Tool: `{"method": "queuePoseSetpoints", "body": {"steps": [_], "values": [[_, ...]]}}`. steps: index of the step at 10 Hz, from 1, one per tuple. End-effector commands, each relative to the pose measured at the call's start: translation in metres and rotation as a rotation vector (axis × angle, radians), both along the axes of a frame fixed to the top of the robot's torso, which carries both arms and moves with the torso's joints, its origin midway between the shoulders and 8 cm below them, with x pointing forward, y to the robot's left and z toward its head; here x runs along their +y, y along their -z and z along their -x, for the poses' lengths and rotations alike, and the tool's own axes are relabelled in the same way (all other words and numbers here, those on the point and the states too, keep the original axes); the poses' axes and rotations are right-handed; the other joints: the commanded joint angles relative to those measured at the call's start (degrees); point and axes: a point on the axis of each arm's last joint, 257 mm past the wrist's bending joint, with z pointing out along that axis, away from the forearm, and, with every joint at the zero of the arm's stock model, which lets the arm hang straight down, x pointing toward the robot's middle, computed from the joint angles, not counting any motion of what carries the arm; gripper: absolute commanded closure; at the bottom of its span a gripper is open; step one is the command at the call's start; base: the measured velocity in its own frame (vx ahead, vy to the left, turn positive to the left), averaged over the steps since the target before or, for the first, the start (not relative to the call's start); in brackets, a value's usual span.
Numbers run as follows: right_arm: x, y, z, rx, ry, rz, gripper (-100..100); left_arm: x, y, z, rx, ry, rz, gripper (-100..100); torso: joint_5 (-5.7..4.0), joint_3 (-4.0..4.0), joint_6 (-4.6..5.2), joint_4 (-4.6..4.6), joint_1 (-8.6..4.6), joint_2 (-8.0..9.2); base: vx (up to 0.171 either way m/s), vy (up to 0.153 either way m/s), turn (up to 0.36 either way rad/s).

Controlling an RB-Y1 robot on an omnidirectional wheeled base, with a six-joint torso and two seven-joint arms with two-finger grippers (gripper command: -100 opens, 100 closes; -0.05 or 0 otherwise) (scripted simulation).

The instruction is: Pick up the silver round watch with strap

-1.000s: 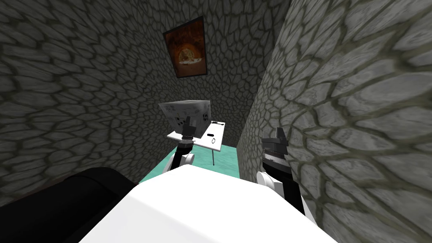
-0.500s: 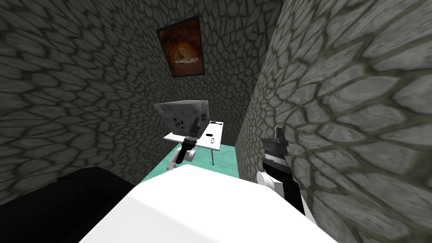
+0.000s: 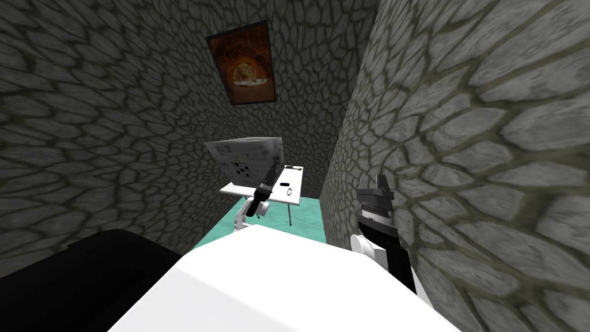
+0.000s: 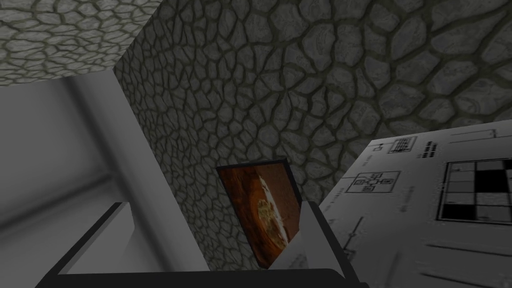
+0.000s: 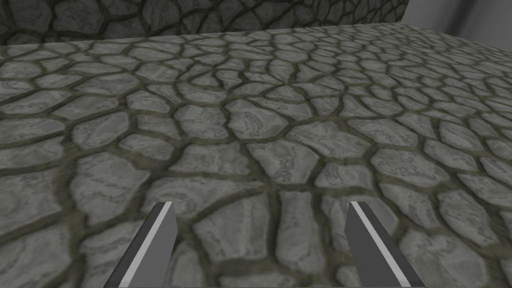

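So: left tool [image 3: 271,169] wide short of table, in front of box [image 3: 245,154], likely staging for watch [image 3: 290,191]; it aims at wall [image 4: 300,75], not down; right tool [image 3: 377,183] wide, parked clear.

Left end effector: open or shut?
Open: the left end effector has its fingers wide apart in its wrist view, nothing held between them.

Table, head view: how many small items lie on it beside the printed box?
3: dark strip at the far edge, dark oblong midway, ring-shaped watch nearest me. The printed box may hide more.
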Motion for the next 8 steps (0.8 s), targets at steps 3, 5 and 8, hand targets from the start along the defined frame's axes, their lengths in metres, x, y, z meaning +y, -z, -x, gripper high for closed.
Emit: {"method": "queuePoseSetpoints", "body": {"steps": [3, 5, 8], "values": [[0.0, 0.0, 0.0, 0.0, 0.0, 0.0, 0, -0.005, 0.016, -0.027, 0.029, -0.017, -0.063, -100, 0.0, 0.0, -0.01, 0.0, -0.01, 0.0, -0.02, 0.026, -0.067], [0.0, 0.0, 0.0, 0.0, 0.0, 0.0, 0, -0.01, 0.024, -0.043, 0.043, -0.028, -0.102, -100, -0.01, -0.01, 0.0, 0.0, -0.04, -0.01, -0.019, 0.021, -0.078], [0.0, 0.0, 0.0, 0.0, 0.0, 0.0, 0, -0.019, 0.031, -0.068, 0.052, -0.049, -0.177, -100, 0.0, 0.01, -0.04, 0.0, -0.04, 0.01, -0.025, 0.021, -0.082]]}}
